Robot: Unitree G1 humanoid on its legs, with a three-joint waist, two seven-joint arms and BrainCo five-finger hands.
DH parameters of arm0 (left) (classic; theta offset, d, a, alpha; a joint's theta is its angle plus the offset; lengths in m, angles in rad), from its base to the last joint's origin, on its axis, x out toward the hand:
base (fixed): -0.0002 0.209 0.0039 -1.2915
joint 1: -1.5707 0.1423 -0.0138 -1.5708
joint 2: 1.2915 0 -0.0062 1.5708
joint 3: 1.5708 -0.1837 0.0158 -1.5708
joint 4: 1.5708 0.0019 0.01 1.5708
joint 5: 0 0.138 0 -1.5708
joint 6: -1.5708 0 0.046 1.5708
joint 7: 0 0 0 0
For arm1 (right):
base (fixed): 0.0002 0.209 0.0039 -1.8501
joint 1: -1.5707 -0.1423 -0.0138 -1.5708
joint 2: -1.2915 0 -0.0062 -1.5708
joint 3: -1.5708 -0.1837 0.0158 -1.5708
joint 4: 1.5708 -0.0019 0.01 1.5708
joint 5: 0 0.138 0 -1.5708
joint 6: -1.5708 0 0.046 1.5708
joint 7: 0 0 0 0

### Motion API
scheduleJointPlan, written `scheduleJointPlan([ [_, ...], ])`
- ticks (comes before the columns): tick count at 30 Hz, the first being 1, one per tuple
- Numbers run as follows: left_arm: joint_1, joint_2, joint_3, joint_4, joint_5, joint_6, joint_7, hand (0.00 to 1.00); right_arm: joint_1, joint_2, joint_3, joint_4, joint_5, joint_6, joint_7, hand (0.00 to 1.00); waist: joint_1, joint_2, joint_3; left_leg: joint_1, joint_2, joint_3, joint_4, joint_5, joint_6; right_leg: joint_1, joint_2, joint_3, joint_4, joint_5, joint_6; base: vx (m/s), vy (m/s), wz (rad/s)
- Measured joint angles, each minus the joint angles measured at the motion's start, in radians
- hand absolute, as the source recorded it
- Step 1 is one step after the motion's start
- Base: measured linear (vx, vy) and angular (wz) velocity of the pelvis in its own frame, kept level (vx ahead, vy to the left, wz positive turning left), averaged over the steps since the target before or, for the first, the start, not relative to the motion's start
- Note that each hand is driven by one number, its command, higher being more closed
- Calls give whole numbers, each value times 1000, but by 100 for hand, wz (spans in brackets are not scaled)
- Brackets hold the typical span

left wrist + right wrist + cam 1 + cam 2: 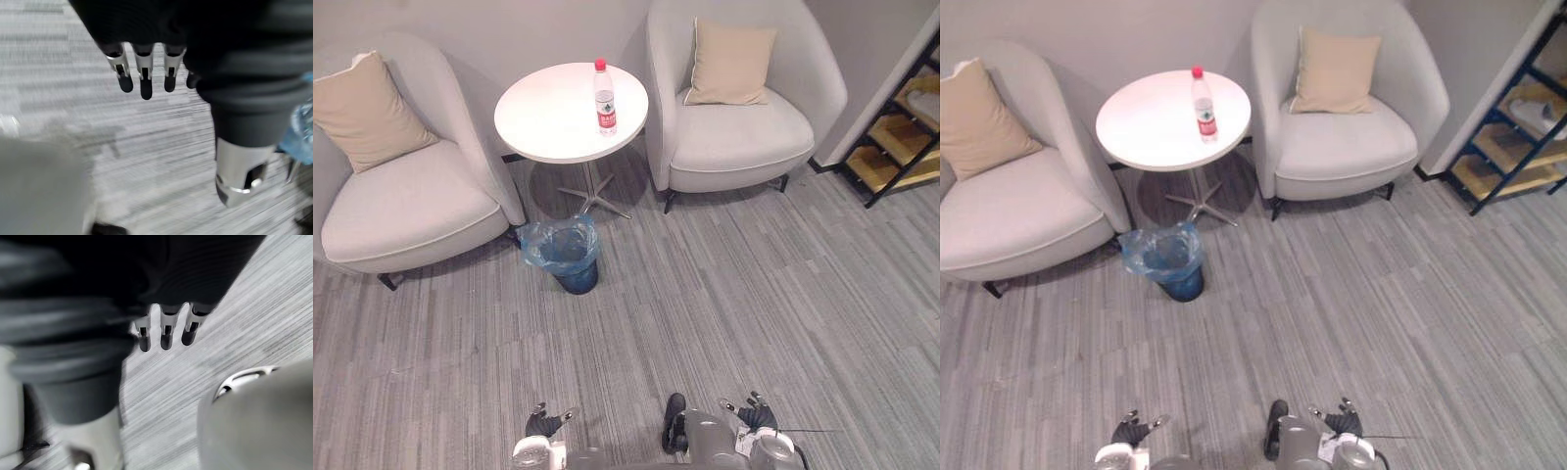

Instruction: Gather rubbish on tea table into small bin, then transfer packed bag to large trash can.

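Upright on the white table point(548, 117) stands a bottle point(605, 98).

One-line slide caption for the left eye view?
Bottle upright on the round tea table; bag-lined small bin on the floor.

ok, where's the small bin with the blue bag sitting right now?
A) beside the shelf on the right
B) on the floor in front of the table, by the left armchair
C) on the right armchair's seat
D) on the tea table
B: the small bin stands on the floor just in front of the tea table, close to the front corner of the left armchair.
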Motion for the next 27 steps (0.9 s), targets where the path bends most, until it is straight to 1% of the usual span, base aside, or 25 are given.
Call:
scheduleJointPlan([
  [1, 0, 12, -4, -16, 2, -1, -4, 0, 3, 9, 7, 0, 0, 0, -2, 0, 1, -19, 11, -46, 2, 8, 39, -13, -2, 57, 1, 2, -17, -22, -3, 345, -184, -9],
  [2, 2, 19, -9, -33, 0, -5, -9, 0, 6, 17, 12, 0, 6, 0, -4, 0, 5, -37, 9, -98, 0, 30, 21, -17, -1, 99, 0, 9, -49, -40, -1, 327, -178, -3],
  [3, 1, 19, -8, -41, 0, -7, -13, 0, 6, 20, 12, 0, 7, 0, -7, 0, 12, -42, 7, -133, -5, 50, -11, -25, 6, 124, 0, 11, -71, -45, 6, 394, -172, -8],
  [4, 1, 17, -9, -54, -1, -9, -14, 0, 5, 23, 8, 2, 9, 0, -10, 0, 19, -46, 9, -165, -16, 82, -97, -33, 15, 156, 1, 16, -105, -44, 16, 367, -66, -7],
  [6, -4, 16, -10, -53, -1, -10, -13, 0, 1, 24, 6, 8, 15, 1, -13, 0, 26, -49, 10, -178, -86, 109, -389, -27, 12, 210, -5, 28, -158, -41, 31, 415, -5, -12],
  [7, -5, 15, -12, -51, -3, -10, -13, 0, -8, 28, 5, 15, 16, 1, -15, 0, 32, -49, 11, -173, -131, 104, -558, 7, 16, 233, -7, 40, -188, -43, 39, 459, 80, -28],
  [8, -9, 17, -24, -50, -6, -10, -13, 0, -11, 29, 3, 25, 15, 1, -16, 0, 40, -50, 11, -165, -170, 100, -723, 110, 34, 253, -8, 56, -211, -49, 53, 459, 103, -49],
  [9, -13, 17, -25, -47, -10, -11, -13, 0, -16, 29, 3, 34, 15, 1, -16, 0, 55, -53, 12, -138, -183, 94, -772, 211, 54, 266, -8, 86, -221, -54, 65, 441, 132, -56],
  [10, -25, 29, -28, -36, -7, -11, -14, 0, -28, 47, 7, 49, 13, 3, -15, 0, 67, -79, 7, -116, -211, 105, -792, 211, 83, 275, -33, 116, -227, -61, 76, 547, 152, -37],
  [11, -30, 40, -32, -24, -1, -14, -15, 0, -29, 60, 7, 45, 13, 3, -15, 0, 59, -95, 2, -121, -220, 112, -765, 174, 108, 272, -50, 133, -217, -60, 80, 461, 125, -14],
  [12, -31, 41, -31, -25, -3, -16, -18, 0, -27, 63, 7, 46, 10, 4, -14, 0, 61, -100, 2, -119, -220, 122, -744, 153, 115, 270, -57, 146, -197, -64, 86, 439, 126, -11],
  [13, -34, 40, -31, -23, -4, -17, -14, 0, -24, 64, 6, 48, 3, 8, -12, 0, 71, -102, 3, -98, -220, 135, -722, 106, 113, 250, -66, 174, -106, -82, 117, 387, 157, -28],
  [14, -34, 42, -35, -12, -2, -16, -14, 0, -23, 64, 4, 44, 2, 8, -7, 0, 69, -102, 3, -56, -222, 144, -714, 60, 115, 198, -79, 189, 74, -102, 151, 457, 183, -32],
  [15, -35, 46, -42, -8, -3, -15, -15, 0, -23, 64, 5, 40, -3, 7, -6, 0, 67, -104, 3, -25, -227, 141, -717, 29, 116, 149, -92, 188, 223, -97, 171, 425, 161, -24],
  [16, -35, 60, -62, -1, -4, -10, -16, 0, -23, 64, 6, 38, -5, 7, 3, 0, 66, -110, 0, 18, -240, 138, -720, -3, 119, 48, -128, 179, 462, -70, 229, 288, 72, 1],
  [17, -35, 72, -77, 10, -7, -5, -17, 0, -23, 63, 6, 35, -6, 7, 6, 0, 53, -116, -2, 49, -251, 129, -720, -23, 120, 5, -155, 159, 573, -80, 227, 491, 62, 32],
  [18, -34, 79, -83, 32, -20, -3, -16, 0, -15, 60, 5, 22, -7, 9, 12, 0, 41, -121, -7, 131, -256, 120, -731, -46, 120, -44, -206, 98, 646, -124, 189, 448, 27, 42],
  [19, -34, 79, -83, 36, -21, -3, -16, 0, -12, 59, 5, 19, -9, 9, 13, 0, 41, -121, -8, 151, -256, 115, -740, -51, 117, -53, -215, 82, 640, -137, 182, 449, 14, 40],
  [20, -33, 78, -83, 40, -21, -2, -16, 0, -7, 59, 4, 14, -16, 8, 15, 0, 38, -119, -8, 180, -251, 104, -759, -54, 117, -69, -222, 56, 601, -154, 170, 433, -43, 44],
  [22, -24, 68, -83, 47, -21, -2, -17, 0, -10, 46, 2, 2, -31, 6, 21, 0, 18, -96, -18, 235, -214, 69, -807, -54, 115, -134, -190, 41, 418, -169, 160, 490, -92, 50],
  [23, -22, 62, -84, 47, -21, -2, -17, 0, -11, 37, 2, 3, -37, 5, 22, 0, 18, -84, -16, 248, -197, 57, -816, -54, 115, -156, -164, 67, 341, -159, 158, 459, -159, 40],
  [24, -15, 57, -83, 48, -22, -2, -17, 0, -9, 25, 1, 8, -37, 7, 22, 0, 14, -72, -17, 262, -176, 38, -824, -55, 114, -180, -128, 119, 225, -114, 154, 451, -181, 50],
  [25, -12, 56, -82, 48, -24, -3, -17, 0, -4, 25, -9, 10, -33, 6, 23, 0, 10, -71, -17, 275, -166, 17, -824, -59, 106, -183, -104, 175, 123, -53, 153, 466, -232, 60],
  [26, -7, 57, -73, 48, -24, -4, -17, 0, 0, 27, -13, 15, -34, 7, 20, 0, 9, -81, -24, 296, -164, -5, -819, -82, 70, -177, -90, 226, 19, 46, 143, 490, -292, 58],
  [27, -4, 61, -61, 48, -23, -4, -17, 0, 8, 32, -15, 17, -32, 7, 20, 0, 10, -106, -36, 311, -170, -26, -811, -112, 34, -178, -97, 250, -1, 157, 143, 493, -292, 51],
])
